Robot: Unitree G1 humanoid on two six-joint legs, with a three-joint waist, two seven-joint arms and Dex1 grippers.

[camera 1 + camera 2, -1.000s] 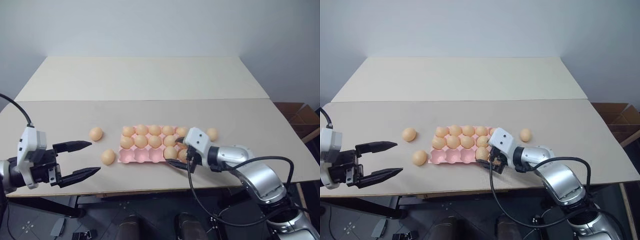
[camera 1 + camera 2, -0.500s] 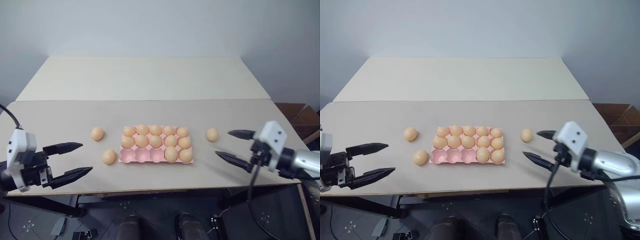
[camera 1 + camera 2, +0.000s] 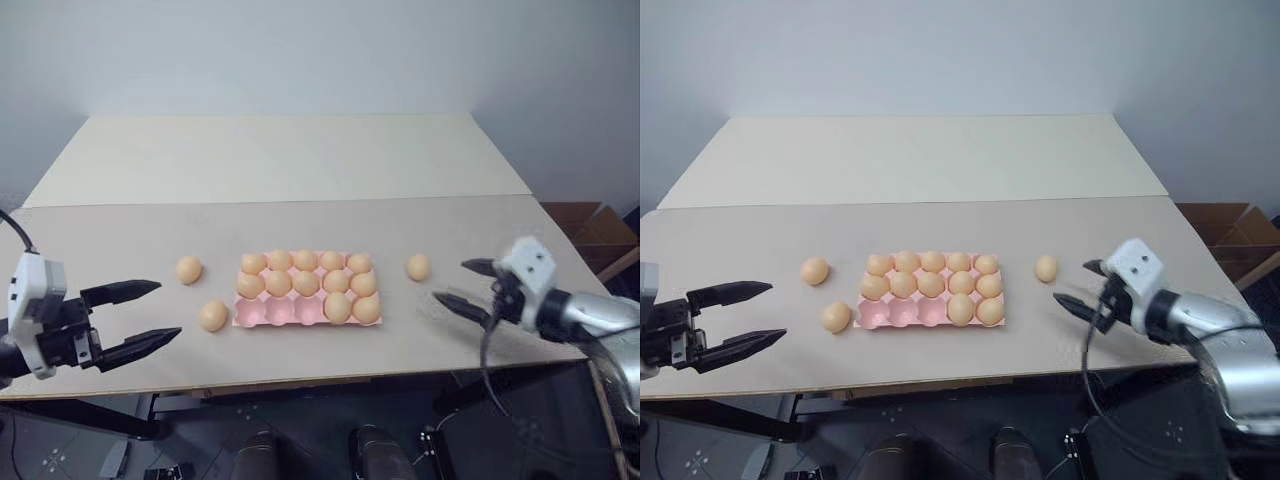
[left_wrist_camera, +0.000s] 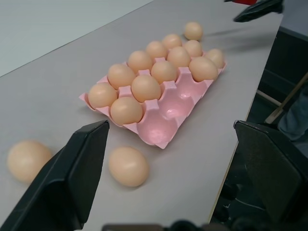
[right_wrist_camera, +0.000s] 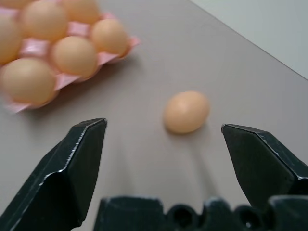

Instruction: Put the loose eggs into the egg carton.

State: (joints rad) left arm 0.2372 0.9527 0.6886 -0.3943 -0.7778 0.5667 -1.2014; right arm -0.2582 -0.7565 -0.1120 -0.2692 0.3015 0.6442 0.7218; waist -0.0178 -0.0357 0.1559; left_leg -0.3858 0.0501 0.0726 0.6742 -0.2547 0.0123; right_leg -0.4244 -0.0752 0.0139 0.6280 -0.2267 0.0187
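Note:
The pink egg carton (image 3: pixel 270 312) lies mid-table. Its back and middle rows are full, and two eggs sit in the right cups of the near row; the three near-left cups are empty. Two loose eggs lie left of it, one (image 3: pixel 188 269) farther back and one (image 3: pixel 212 316) close to the carton's near-left corner. A third loose egg (image 3: pixel 418 267) rests to the right of the carton. My right gripper (image 3: pixel 450 281) is open and empty just right of that egg (image 5: pixel 186 111), pointing at it. My left gripper (image 3: pixel 168 310) hovers open and empty, left of the near-left egg (image 4: pixel 127 166).
The table's near edge (image 3: pixel 300 382) runs close below the carton and both grippers. A seam (image 3: pixel 300 202) crosses the tabletop behind the eggs, with bare board beyond it. A cardboard box (image 3: pixel 590 225) stands off the table's right side.
My right gripper has pulled away from the carton's near-right corner and swung right, past the right-hand loose egg, staying open. My left gripper has hardly moved.

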